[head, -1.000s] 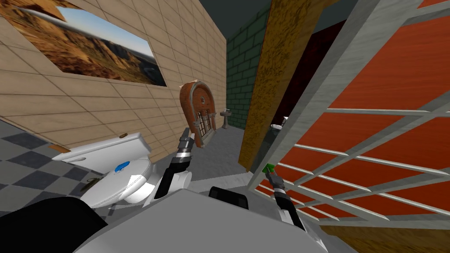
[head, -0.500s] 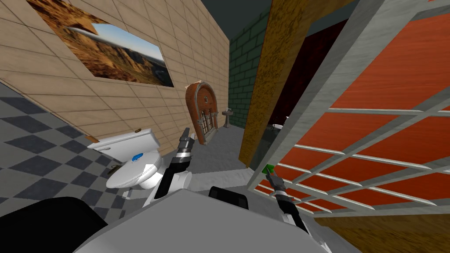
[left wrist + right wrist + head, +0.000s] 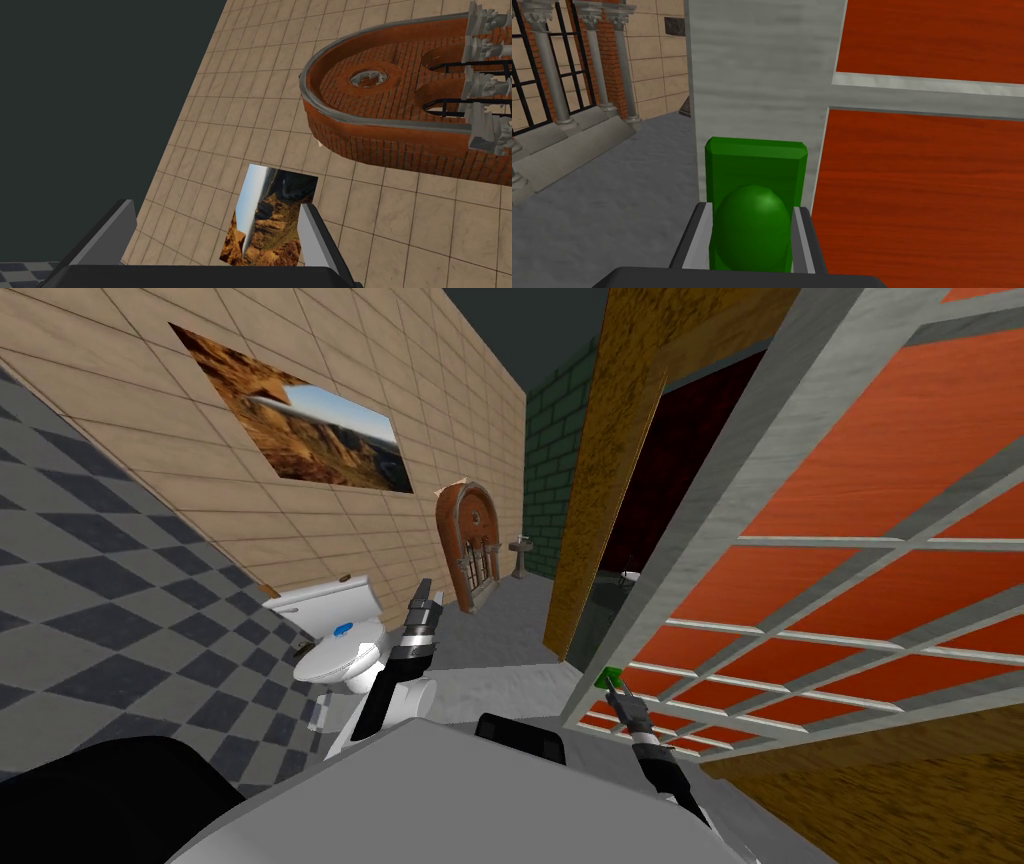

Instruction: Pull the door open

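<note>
The door [image 3: 880, 518] is red-orange with a grey lattice frame [image 3: 762, 70] and stands swung toward me on the right. Its green knob [image 3: 753, 227] sits on a green backplate [image 3: 756, 160] at the door's free edge; in the head view the knob [image 3: 608, 676] is a small green spot. My right gripper [image 3: 753, 240] is shut on the knob, a finger pressing each side, seen also in my right wrist view. My left gripper [image 3: 421, 606] is raised left of centre, open and empty, with its fingers [image 3: 315, 240] apart.
A mottled brown door jamb [image 3: 600, 488] stands just left of the door, a dark red opening behind it. A white toilet [image 3: 340, 653] sits by the tiled wall on the left. A brick arch piece [image 3: 475, 543] leans farther back on grey floor [image 3: 500, 628].
The whole head view has swung: the toilet and wall picture have shifted right and shrunk, so I have turned and backed. The door has come further open with the knob held.
</note>
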Robot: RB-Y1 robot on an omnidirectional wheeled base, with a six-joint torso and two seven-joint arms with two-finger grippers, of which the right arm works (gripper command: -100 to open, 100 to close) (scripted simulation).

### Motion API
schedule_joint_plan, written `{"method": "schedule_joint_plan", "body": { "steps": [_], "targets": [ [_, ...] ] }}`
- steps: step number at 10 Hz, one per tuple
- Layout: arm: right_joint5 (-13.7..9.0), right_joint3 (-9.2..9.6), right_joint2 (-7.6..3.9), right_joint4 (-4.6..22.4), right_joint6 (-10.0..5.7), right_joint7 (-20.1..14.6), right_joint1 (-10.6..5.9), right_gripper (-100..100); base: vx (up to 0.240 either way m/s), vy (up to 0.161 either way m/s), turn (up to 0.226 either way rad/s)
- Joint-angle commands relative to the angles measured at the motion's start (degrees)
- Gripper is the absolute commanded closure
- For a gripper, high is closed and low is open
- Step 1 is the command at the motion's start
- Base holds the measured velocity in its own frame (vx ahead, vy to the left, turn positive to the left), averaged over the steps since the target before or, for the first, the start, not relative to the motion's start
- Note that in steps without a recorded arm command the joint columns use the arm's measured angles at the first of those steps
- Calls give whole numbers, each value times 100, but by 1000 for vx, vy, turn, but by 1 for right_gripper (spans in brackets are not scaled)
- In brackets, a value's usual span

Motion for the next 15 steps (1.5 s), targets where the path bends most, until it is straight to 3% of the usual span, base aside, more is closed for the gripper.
{"method": "schedule_joint_plan", "body": {
  "steps": [1,5,9,10,15],
  "targets": [
    [53,96,-99,33,-201,-116,89,100,-185,-60,143],
    [127,228,-235,79,-475,-274,210,100,-179,-58,96],
    [229,412,-426,142,-859,-495,380,100,-172,-65,100],
    [212,382,-408,48,-742,-447,381,100,-87,-26,23],
    [383,609,-513,111,-1098,-571,486,100,-223,-95,129]
  ]
}}
